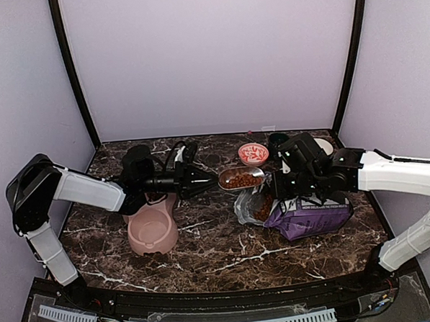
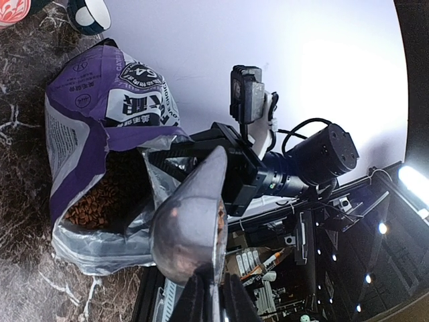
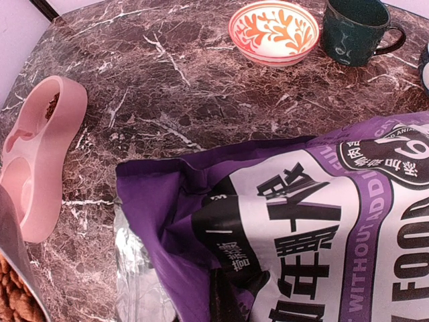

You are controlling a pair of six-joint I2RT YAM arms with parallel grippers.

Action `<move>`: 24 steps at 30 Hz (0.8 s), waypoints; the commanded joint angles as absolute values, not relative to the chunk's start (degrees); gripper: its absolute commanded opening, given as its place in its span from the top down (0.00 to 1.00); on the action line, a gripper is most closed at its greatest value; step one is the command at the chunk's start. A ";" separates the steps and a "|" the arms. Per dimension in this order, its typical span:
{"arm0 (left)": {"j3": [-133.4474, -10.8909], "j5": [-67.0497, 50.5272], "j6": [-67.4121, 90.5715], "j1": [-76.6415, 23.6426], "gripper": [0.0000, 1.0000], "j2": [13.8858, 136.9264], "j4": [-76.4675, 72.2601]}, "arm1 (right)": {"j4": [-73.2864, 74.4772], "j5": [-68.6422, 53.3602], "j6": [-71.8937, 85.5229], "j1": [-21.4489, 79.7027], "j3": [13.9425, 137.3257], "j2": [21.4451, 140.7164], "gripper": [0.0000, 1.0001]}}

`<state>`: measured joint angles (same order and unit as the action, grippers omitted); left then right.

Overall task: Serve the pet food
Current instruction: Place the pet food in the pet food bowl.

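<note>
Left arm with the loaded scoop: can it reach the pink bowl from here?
Probably yes. The left gripper holds the scoop of kibble over the table. The pink bowl sits right by that arm's wrist, with nothing between. It would have to pull back.

Count on the bench (image 1: 205,255):
- arms: 2, left arm (image 1: 87,189) and right arm (image 1: 396,172)
- pink double bowl (image 1: 154,233): 1, with 2 wells
- metal scoop (image 2: 191,228): 1
- purple bag (image 1: 311,215): 1
- orange-patterned bowl (image 3: 273,30): 1
- dark green mug (image 3: 355,30): 1
- round white vessel (image 1: 322,147): 1, type unclear
- kibble (image 2: 90,204): 3 lots, in the scoop, the bag mouth and one bowl well
</note>
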<state>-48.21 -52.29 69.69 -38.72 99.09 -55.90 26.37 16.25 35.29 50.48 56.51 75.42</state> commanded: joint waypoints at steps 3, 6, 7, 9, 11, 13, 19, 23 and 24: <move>-47.44 -53.23 70.86 -37.52 1.00 95.62 -60.10 | 24.53 20.21 35.95 48.71 56.00 74.27 1.00; -46.68 -52.96 70.24 -36.57 1.00 94.76 -59.00 | 24.52 20.17 35.95 48.69 56.01 74.27 1.00; -46.30 -52.87 69.89 -36.19 1.00 94.36 -58.60 | 24.52 20.13 35.95 48.70 55.92 74.19 1.00; -45.62 -52.80 68.94 -35.63 1.00 93.46 -57.60 | 24.15 20.07 36.03 48.69 55.46 74.18 1.00; -44.87 -52.95 68.46 -33.98 1.00 92.53 -57.44 | 23.96 19.72 36.12 48.76 55.15 74.31 1.00; -44.27 -53.24 67.56 -32.94 1.00 91.62 -56.41 | 23.68 19.56 36.19 48.76 54.79 74.36 1.00; -42.01 -53.62 65.01 -29.40 1.00 89.27 -52.93 | 23.03 19.33 35.72 48.70 54.82 75.14 1.00; -39.85 -53.74 63.33 -26.63 1.00 87.08 -50.75 | 23.03 19.27 35.26 48.53 55.24 75.65 1.00; -39.41 -53.58 62.31 -25.84 1.00 86.34 -49.03 | 23.03 19.18 35.16 48.47 55.26 75.76 1.00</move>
